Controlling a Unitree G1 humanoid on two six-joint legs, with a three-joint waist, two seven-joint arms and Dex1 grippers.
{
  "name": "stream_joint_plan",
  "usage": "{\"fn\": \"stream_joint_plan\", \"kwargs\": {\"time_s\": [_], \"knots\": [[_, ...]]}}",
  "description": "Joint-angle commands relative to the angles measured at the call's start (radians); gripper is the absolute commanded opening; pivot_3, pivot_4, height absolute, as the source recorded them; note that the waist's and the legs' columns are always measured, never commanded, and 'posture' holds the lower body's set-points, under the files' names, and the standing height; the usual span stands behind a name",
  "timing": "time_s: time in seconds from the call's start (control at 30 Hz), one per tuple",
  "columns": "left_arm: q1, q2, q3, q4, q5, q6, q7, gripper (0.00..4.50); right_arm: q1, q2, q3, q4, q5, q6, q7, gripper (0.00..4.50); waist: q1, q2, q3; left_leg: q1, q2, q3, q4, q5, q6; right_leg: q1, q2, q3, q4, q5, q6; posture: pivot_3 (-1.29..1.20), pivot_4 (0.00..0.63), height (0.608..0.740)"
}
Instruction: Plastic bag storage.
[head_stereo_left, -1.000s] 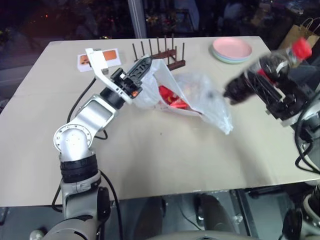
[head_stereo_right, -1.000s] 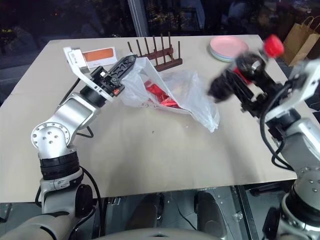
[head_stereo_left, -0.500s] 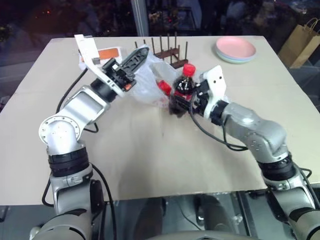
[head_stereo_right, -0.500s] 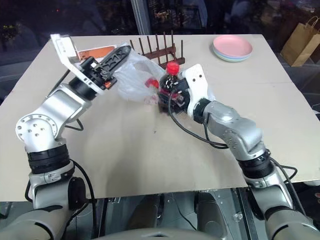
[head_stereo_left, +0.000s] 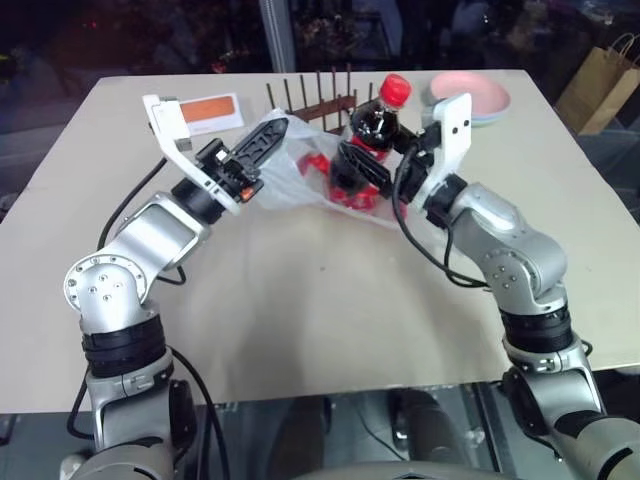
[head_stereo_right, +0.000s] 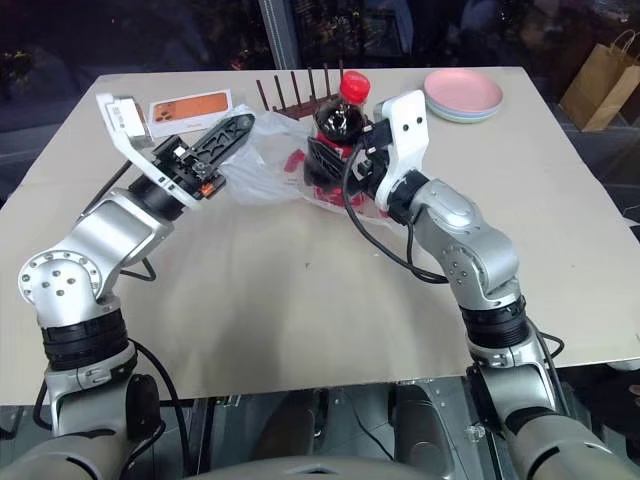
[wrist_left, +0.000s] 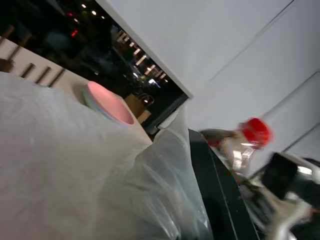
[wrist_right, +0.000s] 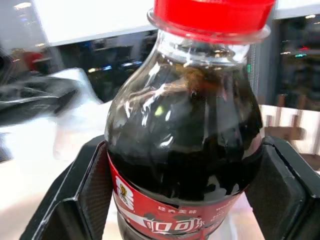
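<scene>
Item: plastic bag (head_stereo_left: 300, 175). Thin, crinkly, see-through white film, lying on the table (head_stereo_left: 300, 300) just in front of the wooden peg rack (head_stereo_left: 315, 100), its mouth edge lifted toward my left. A red packet (head_stereo_left: 345, 195) shows through the film.

Handling, as I judge it: almost weightless, wholly limp, slippery under my pads, liable to tear if dragged against a load. It keeps no shape unless held. Best taken at the rim of the mouth, with film bunched so the pinch does not slide off.

Left gripper (head_stereo_left: 270, 135): my fingers are pressed together on a fold of that rim, holding it raised off the table.

Right gripper (head_stereo_left: 365, 165): my fingers stand wide, clamped on either side of a dark cola bottle (wrist_right: 185, 145) with a red cap, gripping at the label. The bottle is held upright in the air at the bag's open mouth.

Bottle, as I judge it: rigid, smooth, heavy beside the bag; its weight would pull the film from a shallow pinch.
</scene>
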Motion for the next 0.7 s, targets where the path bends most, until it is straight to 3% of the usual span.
{"fn": "stream_joint_plan", "kwargs": {"time_s": [0.03, 0.2, 0.4, 0.57, 0.7], "knots": [[-0.013, -0.020, 0.002, -0.069, -0.119, -0.030, 0.058, 0.00, -0.063, 0.074, 0.085, 0.113, -0.195, -0.252, -0.027, 3.15, -0.005, 0.000, 0.000, 0.000, 0.000, 0.000, 0.000, 0.000, 0.000, 0.000, 0.000, 0.000, 0.000, 0.000, 0.000, 0.00, 0.150, 0.740], [-0.050, -0.076, 0.013, -0.075, -0.250, -0.137, 0.212, 0.00, -0.038, 0.075, 0.238, 0.321, -0.498, -0.607, -0.023, 3.15, -0.012, 0.000, 0.000, 0.000, 0.000, 0.000, 0.000, 0.000, 0.000, 0.000, 0.000, 0.001, 0.000, 0.000, 0.000, 0.00, 0.150, 0.740], [-0.048, -0.077, 0.023, -0.077, -0.312, -0.208, 0.294, 0.00, 0.033, -0.034, 0.287, 0.324, -0.642, -0.805, 0.050, 3.15, 0.007, -0.001, 0.000, -0.001, -0.002, 0.000, 0.000, 0.000, 0.000, 0.000, -0.002, 0.001, -0.001, 0.000, 0.000, 0.00, 0.150, 0.740], [-0.018, -0.073, -0.005, -0.123, -0.356, -0.210, 0.309, 0.00, -0.052, -0.065, 0.351, 0.516, -0.823, -0.821, 0.048, 3.15, -0.003, -0.001, -0.001, 0.001, -0.001, 0.000, 0.000, 0.000, -0.001, 0.001, -0.001, 0.001, -0.001, 0.000, 0.000, 0.00, 0.150, 0.740], [0.033, -0.077, -0.025, -0.176, -0.362, -0.203, 0.308, 0.00, -0.237, 0.053, 0.278, 0.770, -0.773, -0.724, 0.030, 3.15, -0.016, -0.002, 0.000, 0.002, -0.001, 0.000, 0.000, 0.002, -0.003, 0.000, -0.001, 0.001, 0.002, 0.001, -0.001, 0.00, 0.150, 0.740]]}}
